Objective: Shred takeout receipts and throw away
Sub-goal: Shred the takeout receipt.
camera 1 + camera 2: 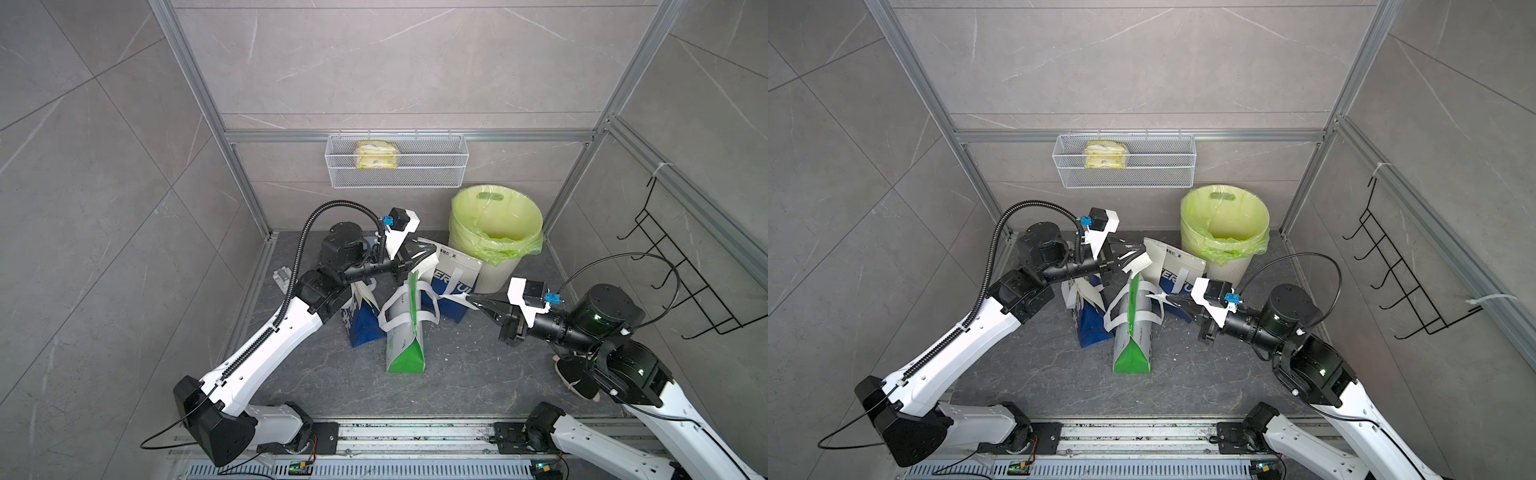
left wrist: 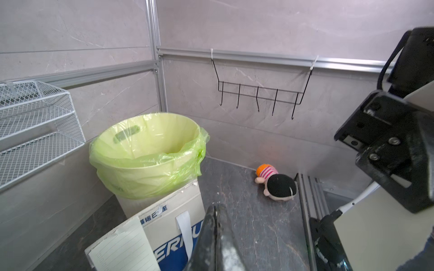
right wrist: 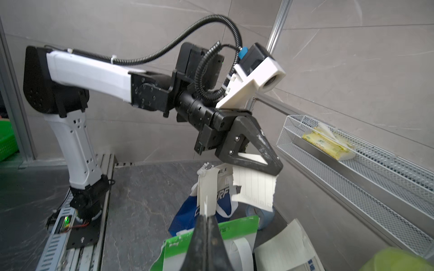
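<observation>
Left hand (image 3: 275,169): clenched on a torn receipt piece (image 3: 254,187), white with faint ruled lines. The piece hangs from the fingertips above the bags, ragged along one edge. In a top view the hand sits at far centre, above the bag cluster.

Right hand (image 3: 207,219): clenched on a narrow receipt strip (image 3: 208,187), which stands up out of the closed tips. In both top views this hand is just right of the green-and-white bag (image 1: 405,332), level with its handles. The two hands are apart, and the two paper pieces are separate.

Whole receipt (image 2: 124,246): still lying against the face of the far blue-and-white bag (image 2: 173,211), beside the trash bin (image 1: 494,232).

Trash bin: far right on the counter (image 1: 457,374), with a green liner and an open mouth. No paper can be seen inside it from the left wrist view.

Near blue-and-white bag (image 1: 361,320): left of the green-and-white bag and touching it.

Other: a plush doll (image 2: 274,180) lies on the counter at the right wall.
</observation>
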